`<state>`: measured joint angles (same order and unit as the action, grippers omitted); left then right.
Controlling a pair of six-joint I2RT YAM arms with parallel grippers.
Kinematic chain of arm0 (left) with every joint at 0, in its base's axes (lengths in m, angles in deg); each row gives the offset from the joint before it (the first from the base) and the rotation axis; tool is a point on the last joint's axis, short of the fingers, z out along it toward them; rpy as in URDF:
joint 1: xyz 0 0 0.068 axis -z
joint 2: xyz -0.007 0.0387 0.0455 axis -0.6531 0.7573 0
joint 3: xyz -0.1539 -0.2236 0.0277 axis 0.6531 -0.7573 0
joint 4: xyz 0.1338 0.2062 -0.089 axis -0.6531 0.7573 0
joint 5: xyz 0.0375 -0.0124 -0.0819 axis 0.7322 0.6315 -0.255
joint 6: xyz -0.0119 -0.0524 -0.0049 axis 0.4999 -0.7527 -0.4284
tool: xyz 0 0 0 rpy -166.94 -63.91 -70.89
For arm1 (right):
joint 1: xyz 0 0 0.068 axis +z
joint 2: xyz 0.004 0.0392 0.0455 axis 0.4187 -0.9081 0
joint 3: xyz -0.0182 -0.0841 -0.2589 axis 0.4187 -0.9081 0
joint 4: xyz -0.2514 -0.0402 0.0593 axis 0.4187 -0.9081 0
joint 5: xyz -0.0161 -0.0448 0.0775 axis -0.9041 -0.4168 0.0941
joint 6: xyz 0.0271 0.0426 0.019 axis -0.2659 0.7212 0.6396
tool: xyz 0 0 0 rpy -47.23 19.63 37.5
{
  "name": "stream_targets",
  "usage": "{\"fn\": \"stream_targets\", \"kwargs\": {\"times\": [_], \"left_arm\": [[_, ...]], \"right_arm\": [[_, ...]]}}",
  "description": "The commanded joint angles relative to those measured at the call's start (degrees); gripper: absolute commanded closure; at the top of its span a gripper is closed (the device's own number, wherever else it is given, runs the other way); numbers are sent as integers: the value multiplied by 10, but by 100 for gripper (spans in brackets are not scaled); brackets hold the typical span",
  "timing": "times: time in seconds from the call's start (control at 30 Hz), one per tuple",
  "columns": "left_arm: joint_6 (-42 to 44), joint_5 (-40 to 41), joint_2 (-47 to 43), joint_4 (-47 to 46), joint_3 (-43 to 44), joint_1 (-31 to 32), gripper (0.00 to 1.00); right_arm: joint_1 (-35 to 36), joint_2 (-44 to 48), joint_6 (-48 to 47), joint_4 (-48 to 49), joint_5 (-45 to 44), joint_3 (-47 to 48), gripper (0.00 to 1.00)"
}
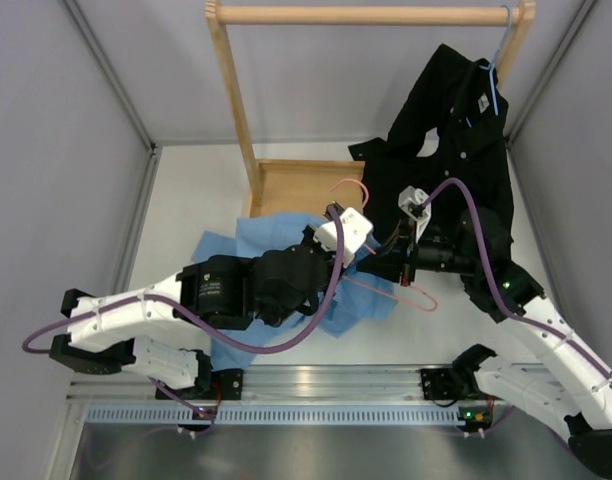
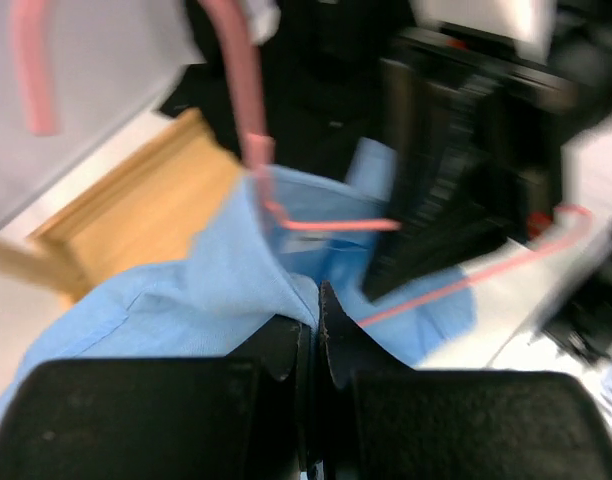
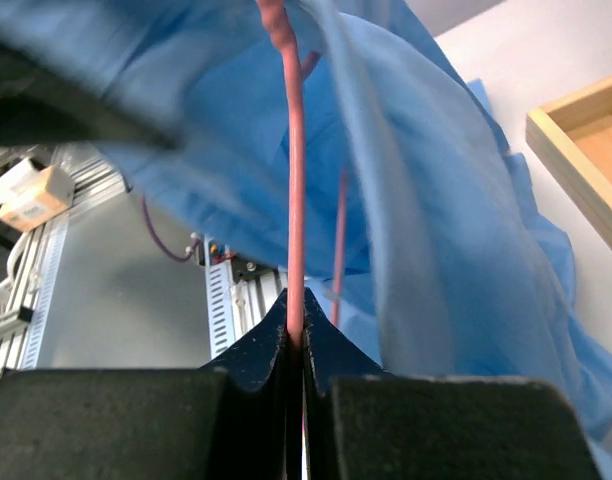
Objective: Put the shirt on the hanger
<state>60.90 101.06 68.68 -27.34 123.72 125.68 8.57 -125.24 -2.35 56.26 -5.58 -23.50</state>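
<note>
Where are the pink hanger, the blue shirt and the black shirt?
pink hanger (image 3: pixel 295 200), right wrist view, on its straight wire.
blue shirt (image 1: pixel 244 238), top view, on its crumpled cloth.
black shirt (image 1: pixel 461 155), top view, on its hanging front.

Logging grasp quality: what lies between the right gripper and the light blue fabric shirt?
The thin pink wire hanger, pinched by the right gripper, runs up into the shirt; right wrist view.

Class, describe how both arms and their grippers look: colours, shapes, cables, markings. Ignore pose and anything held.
Both the left arm and right arm have white shells, black joint housings and a purple cable. The left gripper and right gripper have black wedge-shaped fingers. Green lights dot the right arm.
</note>
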Motion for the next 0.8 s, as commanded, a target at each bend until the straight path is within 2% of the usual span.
{"fn": "stream_targets", "kwargs": {"times": [0.0,0.03,0.23,0.33,0.37,0.47,0.53,0.57,0.63,0.77], "left_arm": [[-41,228,2,10,42,1,100],[-49,249,-2,14,54,1,100],[-19,243,-18,14,57,-10,100],[41,174,-30,-17,34,-16,100],[54,141,-35,-35,0,-16,100],[83,80,-64,-101,-51,-16,100],[98,35,-93,-161,-101,-16,100],[101,34,-102,-180,-121,-16,100],[113,46,-126,-218,-165,-17,100],[126,60,-132,-232,-177,-17,100]], "right_arm": [[0,8,-36,26,63,31,100],[1,13,-40,23,67,28,100],[2,14,-108,-31,120,29,100],[2,-1,-128,-61,161,34,100],[3,-4,-125,-62,163,35,100],[2,-7,-63,8,161,13,100],[2,-7,11,95,145,-10,100],[2,-8,25,110,118,-14,100],[2,-17,67,161,119,-20,100],[2,-17,110,226,75,-29,100]]}}
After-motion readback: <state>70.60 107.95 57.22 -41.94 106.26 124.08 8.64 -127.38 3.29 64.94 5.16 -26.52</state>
